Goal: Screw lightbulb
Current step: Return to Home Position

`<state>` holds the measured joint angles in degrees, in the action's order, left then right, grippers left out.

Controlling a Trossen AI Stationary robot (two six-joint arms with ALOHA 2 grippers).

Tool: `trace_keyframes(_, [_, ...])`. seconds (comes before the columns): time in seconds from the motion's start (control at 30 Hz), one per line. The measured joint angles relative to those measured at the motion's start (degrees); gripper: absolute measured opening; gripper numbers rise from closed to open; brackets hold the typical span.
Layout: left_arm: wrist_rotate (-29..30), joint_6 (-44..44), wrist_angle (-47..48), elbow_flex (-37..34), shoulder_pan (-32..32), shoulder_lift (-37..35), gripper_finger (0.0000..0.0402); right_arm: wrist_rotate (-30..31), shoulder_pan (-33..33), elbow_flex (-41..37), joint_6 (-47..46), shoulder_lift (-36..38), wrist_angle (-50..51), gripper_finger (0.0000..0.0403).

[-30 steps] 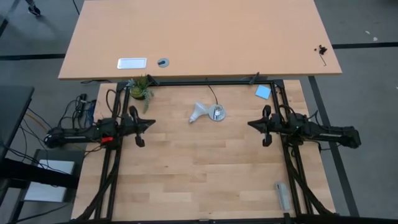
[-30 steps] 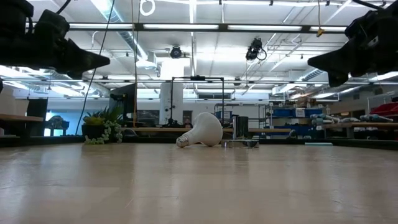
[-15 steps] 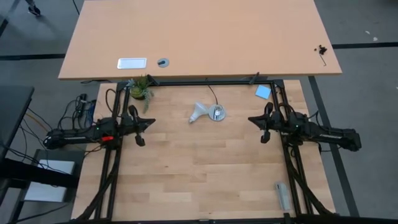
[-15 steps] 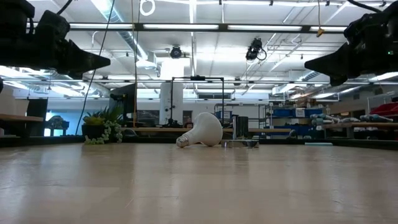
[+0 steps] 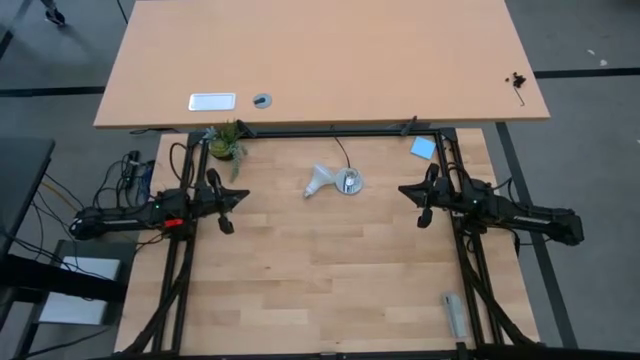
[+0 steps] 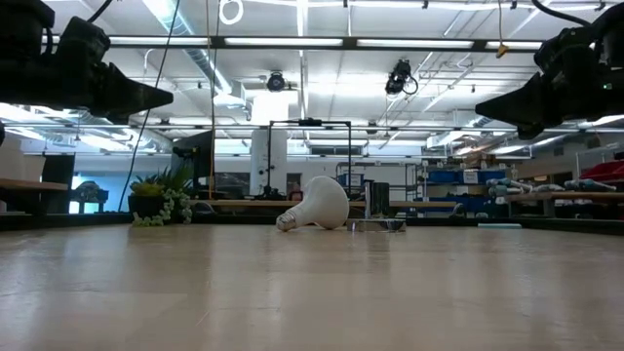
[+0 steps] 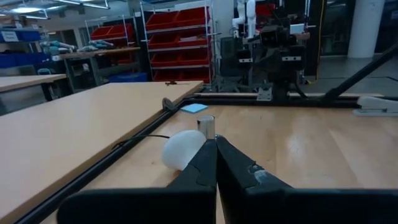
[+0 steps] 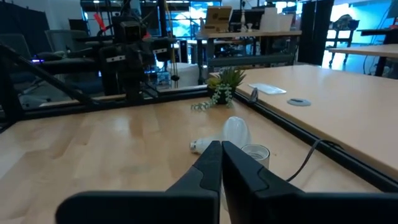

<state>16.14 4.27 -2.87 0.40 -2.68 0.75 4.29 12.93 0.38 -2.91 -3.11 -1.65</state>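
Observation:
The white lightbulb [image 5: 318, 181] lies on its side on the wooden table, its globe next to the round silver socket [image 5: 349, 183]. Its screw base points toward the table's left. The bulb also shows in the low view [image 6: 317, 205], the left wrist view [image 7: 180, 149] and the right wrist view [image 8: 235, 132]. The socket stands flat with its black cord [image 5: 340, 152] running to the far edge. My left gripper [image 5: 240, 195] is shut and empty, in the air left of the bulb. My right gripper [image 5: 405, 192] is shut and empty, in the air right of the socket.
A small potted plant [image 5: 225, 140] stands at the far left corner. A blue square [image 5: 423, 148] lies at the far right corner. A grey object [image 5: 455, 315] lies by the right rail near the front. Black frame rails [image 5: 330, 131] border the table.
My right gripper has edged a little toward the table's left and far side, toward the socket, still shut. The bulb and socket have not moved.

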Motion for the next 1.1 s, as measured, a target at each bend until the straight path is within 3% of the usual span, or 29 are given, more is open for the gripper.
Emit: trace_keyframes(1.1, [0.11,-0.02,-3.62,-0.01,0.0,0.0,0.0006,-0.09,-0.02,0.0,0.08,0.0,0.0,0.0019])
